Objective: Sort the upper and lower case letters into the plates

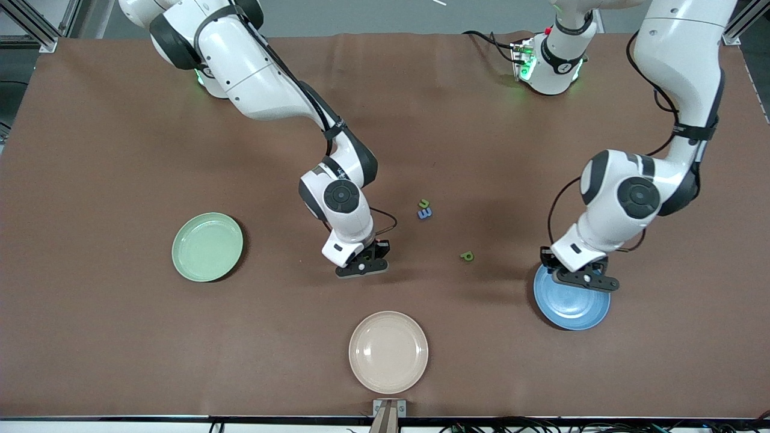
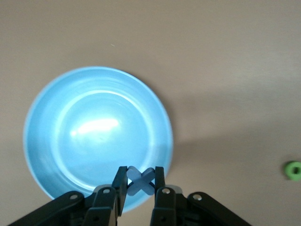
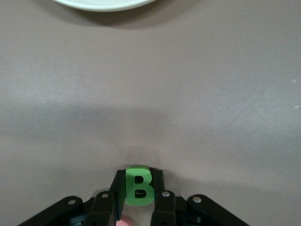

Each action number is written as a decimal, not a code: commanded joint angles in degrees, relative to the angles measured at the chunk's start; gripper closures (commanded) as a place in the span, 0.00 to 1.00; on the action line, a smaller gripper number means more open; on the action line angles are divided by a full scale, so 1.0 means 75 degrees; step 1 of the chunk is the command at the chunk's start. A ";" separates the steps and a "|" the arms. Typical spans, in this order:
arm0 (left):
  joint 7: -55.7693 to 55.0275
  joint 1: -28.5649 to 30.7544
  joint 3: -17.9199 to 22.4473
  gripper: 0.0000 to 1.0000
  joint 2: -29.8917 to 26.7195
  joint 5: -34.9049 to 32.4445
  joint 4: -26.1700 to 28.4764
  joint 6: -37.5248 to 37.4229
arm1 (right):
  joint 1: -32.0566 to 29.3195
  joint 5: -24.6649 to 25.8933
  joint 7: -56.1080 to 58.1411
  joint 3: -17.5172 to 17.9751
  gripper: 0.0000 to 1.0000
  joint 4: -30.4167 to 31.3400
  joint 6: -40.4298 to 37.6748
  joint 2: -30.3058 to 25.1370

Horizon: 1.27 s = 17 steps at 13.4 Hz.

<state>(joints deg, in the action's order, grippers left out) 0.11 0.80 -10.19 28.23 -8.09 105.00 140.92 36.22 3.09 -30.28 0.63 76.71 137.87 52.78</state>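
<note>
We see left tool point(image 2: 140, 181) clamped on blue X point(image 2: 140, 181), over blue plate point(image 2: 61, 136) rim; X hidden in front view. Right tool point(image 3: 139, 188) gripping green B point(image 3: 138, 187) over bare brown tabletop point(image 1: 120, 337); pink bit under B, can't ID. Pale green plate point(image 1: 207, 246) twd right arm's end. Cream plate point(image 1: 388, 352) cut off in right wrist view. Green u point(image 1: 424, 203), blue letter point(image 1: 425, 213), green p point(image 1: 467, 256) lie mid-tabletop, hard to read.

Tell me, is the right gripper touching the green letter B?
Touching. In the right wrist view, the right gripper is shut on the green letter B, with a finger pressed against each side of it.
</note>
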 commanded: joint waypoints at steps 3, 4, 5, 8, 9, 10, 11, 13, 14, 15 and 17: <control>0.0584 0.0443 -0.0001 0.13 0.0877 -0.0151 -0.0746 -0.0052 | -0.1346 -0.0026 0.2331 0.0139 1.00 0.0608 -0.1845 -0.1268; 0.0572 0.0525 -0.0001 0.00 0.0831 -0.0163 -0.0723 -0.0063 | -0.1709 -0.0153 0.3092 0.0139 1.00 0.1250 -0.1801 -0.1759; 0.0560 0.0537 -0.0001 0.00 0.0784 -0.0151 -0.0711 -0.0075 | -0.2130 -0.0306 0.3854 0.0139 1.00 0.1894 -0.1765 -0.2228; -0.0070 0.0409 -0.0176 0.00 0.0514 -0.0069 -0.0746 -0.0565 | -0.3314 -0.0354 0.5907 0.0139 1.00 0.3501 -0.1602 -0.3343; -0.0468 0.0316 -0.0316 0.00 0.0444 -0.0069 -0.0746 -0.0625 | -0.3701 -0.0354 0.6434 0.0139 1.00 0.4005 -0.1404 -0.3625; -0.0889 0.0176 -0.0411 0.00 0.0443 -0.0069 -0.0734 -0.0626 | -0.4030 -0.0354 0.6904 0.0139 1.00 0.4509 -0.1100 -0.3836; -0.1299 -0.0058 -0.0446 0.00 0.0467 -0.0058 -0.0746 -0.0626 | -0.4335 -0.0366 0.7256 0.0150 1.00 0.4978 -0.0737 -0.3966; -0.2446 -0.0643 -0.0435 0.00 0.0525 -0.0058 -0.0746 -0.0626 | -0.4583 -0.0377 0.7506 0.0150 0.99 0.5741 -0.0139 -0.4026; -0.3113 -0.0890 -0.0435 0.00 0.0595 -0.0058 -0.0758 -0.0626 | -0.4572 -0.0389 0.7506 0.0139 0.96 0.5953 0.0084 -0.4003; -0.3758 -0.1055 -0.0447 0.00 0.0723 -0.0081 -0.0769 -0.0614 | -0.4595 -0.0412 0.7506 0.0127 0.70 0.6060 0.0203 -0.3979; -0.4767 -0.1511 -0.0435 0.01 0.0993 -0.0104 -0.0886 -0.0579 | -0.4631 -0.0413 0.7448 0.0139 0.00 0.5991 0.0087 -0.4026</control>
<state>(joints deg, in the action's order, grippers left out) -29.42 -8.50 -13.85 33.86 -8.09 99.43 136.80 2.22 1.09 25.32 0.70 119.77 138.69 25.45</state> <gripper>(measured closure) 0.000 0.683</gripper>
